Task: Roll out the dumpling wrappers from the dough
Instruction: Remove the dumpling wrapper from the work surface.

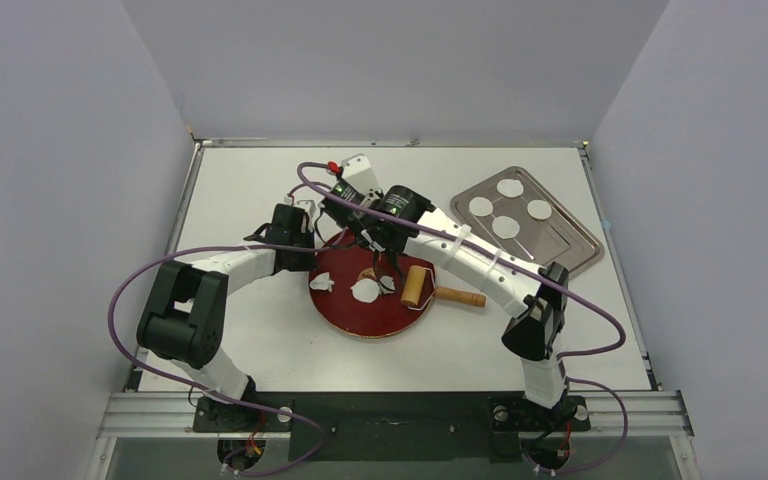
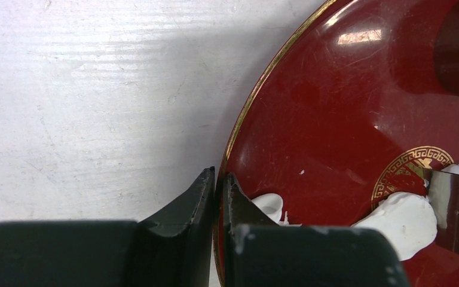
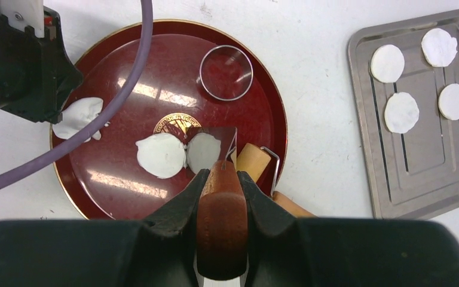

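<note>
**Left arm.** The left end effector (image 2: 218, 191) was found shut on the left rim of the red plate (image 3: 155, 66). One finger was on the counter (image 3: 317, 72) side and the other inside the rim. This grip was judged to pin the plate so that it would not slide under work done on it.

**Right arm.** The right end effector (image 3: 222, 174) was clamped narrowly on the wooden handle of a scraper (image 3: 220, 221). The metal blade was angled down toward the plate's centre. Its edge lay at a rounded white piece just beside the flattened dough (image 3: 161, 155). Whether that piece was cut free or joined to the sheet could not be determined. The hold suggested that the step in hand was freeing a piece from the plate surface.

**Other items.**
- A ragged scrap (image 3: 77, 116) of dough lay apart at the plate's left edge, close to the left end effector.
- The ring cutter (image 3: 226, 98) stood on the plate's far side, unheld.
- The rolling pin (image 3: 253, 160) lay at the plate's right edge, also unheld.
- Four dumpling wrappers (image 3: 401, 112) lay on the metal tray (image 3: 421, 167), well to the right of the plate. None touched another, and the spacing was probably meant to prevent sticking.
</note>
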{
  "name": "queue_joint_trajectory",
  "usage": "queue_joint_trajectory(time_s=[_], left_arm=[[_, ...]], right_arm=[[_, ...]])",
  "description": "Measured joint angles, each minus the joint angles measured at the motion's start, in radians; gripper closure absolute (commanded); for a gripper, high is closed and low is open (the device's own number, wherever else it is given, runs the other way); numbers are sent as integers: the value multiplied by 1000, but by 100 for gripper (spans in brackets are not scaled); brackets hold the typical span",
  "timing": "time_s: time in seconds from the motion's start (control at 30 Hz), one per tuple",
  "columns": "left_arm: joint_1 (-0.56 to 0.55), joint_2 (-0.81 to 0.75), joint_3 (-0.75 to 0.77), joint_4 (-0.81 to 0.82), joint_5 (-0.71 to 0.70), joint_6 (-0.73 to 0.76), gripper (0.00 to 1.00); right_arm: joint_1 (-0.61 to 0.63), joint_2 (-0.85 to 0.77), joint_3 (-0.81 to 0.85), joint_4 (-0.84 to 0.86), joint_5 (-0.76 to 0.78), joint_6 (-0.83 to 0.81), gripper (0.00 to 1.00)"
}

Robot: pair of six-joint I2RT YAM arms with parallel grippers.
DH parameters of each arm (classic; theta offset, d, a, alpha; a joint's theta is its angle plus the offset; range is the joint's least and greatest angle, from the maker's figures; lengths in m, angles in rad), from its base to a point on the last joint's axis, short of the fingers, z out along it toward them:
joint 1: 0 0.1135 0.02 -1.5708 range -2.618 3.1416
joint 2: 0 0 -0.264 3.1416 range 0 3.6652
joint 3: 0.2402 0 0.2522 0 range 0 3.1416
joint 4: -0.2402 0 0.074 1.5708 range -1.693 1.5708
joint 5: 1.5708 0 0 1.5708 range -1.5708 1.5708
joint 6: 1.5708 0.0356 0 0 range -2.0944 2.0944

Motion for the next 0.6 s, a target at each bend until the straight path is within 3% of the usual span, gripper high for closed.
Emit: queue_joint_trajectory(time_s=[0.23, 0.6], left_arm=[[2, 0, 0, 0, 2, -2, 100], [5, 0, 0, 0, 7, -5, 100]], right_arm=[[-4, 7, -3, 28, 2, -8, 100], [43, -128, -186, 71, 13, 51, 100]])
